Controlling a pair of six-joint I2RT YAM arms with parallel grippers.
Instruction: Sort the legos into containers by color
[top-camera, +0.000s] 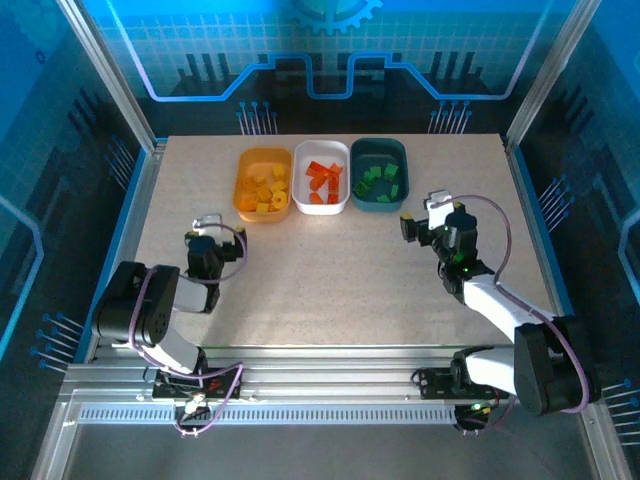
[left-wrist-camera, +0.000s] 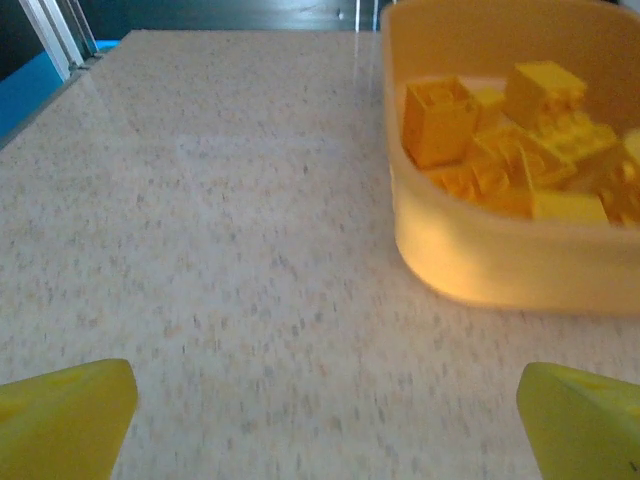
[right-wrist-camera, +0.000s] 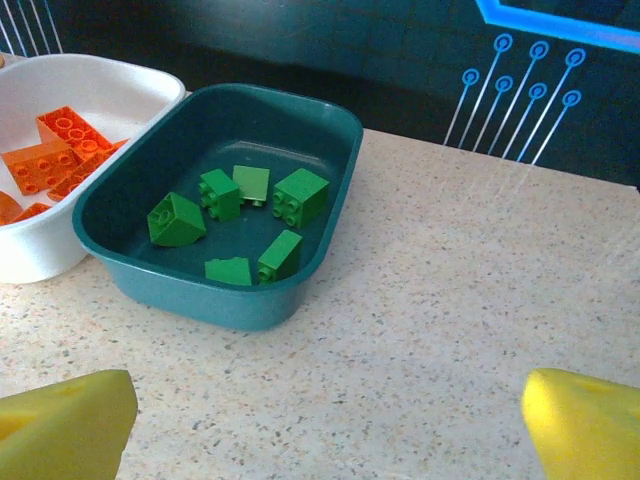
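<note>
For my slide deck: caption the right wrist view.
Open right gripper faces a teal tray of green bricks beside a white tray of orange bricks.

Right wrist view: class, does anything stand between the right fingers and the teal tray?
Nothing visible does. Bare table lies between the open right fingers and the teal tray; the white tray sits beside it, to its left.

Black arms (top-camera: 140, 305) — yellow fingertips (left-wrist-camera: 62, 418) (purple cables (top-camera: 508, 245)).
</note>
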